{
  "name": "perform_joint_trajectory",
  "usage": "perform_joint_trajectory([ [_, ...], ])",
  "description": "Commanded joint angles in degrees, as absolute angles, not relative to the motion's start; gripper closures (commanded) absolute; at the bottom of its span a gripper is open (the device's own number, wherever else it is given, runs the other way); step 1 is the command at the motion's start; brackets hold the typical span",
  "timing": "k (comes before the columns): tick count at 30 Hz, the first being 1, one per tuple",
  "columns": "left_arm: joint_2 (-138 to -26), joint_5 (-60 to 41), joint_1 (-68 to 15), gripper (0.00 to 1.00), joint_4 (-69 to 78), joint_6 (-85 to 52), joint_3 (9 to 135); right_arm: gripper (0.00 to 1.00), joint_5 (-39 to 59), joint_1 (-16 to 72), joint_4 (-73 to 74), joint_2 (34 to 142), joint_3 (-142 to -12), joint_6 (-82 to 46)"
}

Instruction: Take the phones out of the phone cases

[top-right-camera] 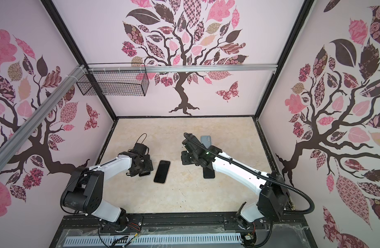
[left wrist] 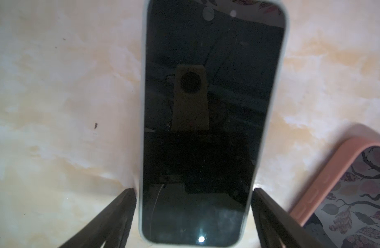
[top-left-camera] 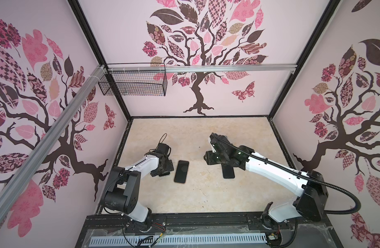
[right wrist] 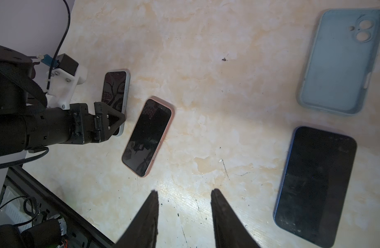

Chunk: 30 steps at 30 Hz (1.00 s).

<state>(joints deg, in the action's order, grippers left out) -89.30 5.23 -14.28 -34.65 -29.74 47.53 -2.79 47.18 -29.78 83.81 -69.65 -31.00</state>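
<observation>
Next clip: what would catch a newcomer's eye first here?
The jaws of the left gripper straddle a pale-cased phone lying screen up, a pink-cased phone beside it. To the right lie a bare dark phone and, beyond it, an empty blue case; the right gripper hangs open near them.

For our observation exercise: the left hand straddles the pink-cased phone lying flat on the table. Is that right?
No. The left hand straddles the pale-cased phone lying flat on the table; the pink-cased phone lies beside it, as the left wrist view shows.
</observation>
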Motion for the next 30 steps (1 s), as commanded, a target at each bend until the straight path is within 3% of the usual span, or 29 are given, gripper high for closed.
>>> perform_joint_trajectory([
  [1, -90.44, 4.92, -13.78, 0.1, -33.97, -28.82, 49.78, 0.56, -3.32, 47.11, -30.93, 81.36, -68.7, -30.25],
  [18, -94.23, 4.85, -13.66, 0.23, -34.26, -28.01, 50.47, 0.56, -3.08, 47.15, -29.57, 80.67, -67.8, -30.0],
  [23, -94.18, 4.49, -13.71, 0.27, -33.75, -27.86, 50.21, 0.52, -3.67, 47.16, -26.17, 76.92, -65.46, -30.92],
  [28, -92.71, 4.46, -13.68, 0.35, -33.11, -27.93, 49.33, 0.34, -7.27, 47.07, -21.59, 71.61, -61.57, -32.76],
  [30, -92.13, 4.76, -13.71, 0.37, -32.58, -28.02, 48.83, 0.18, -9.07, 47.08, -20.67, 69.78, -60.17, -33.34],
])
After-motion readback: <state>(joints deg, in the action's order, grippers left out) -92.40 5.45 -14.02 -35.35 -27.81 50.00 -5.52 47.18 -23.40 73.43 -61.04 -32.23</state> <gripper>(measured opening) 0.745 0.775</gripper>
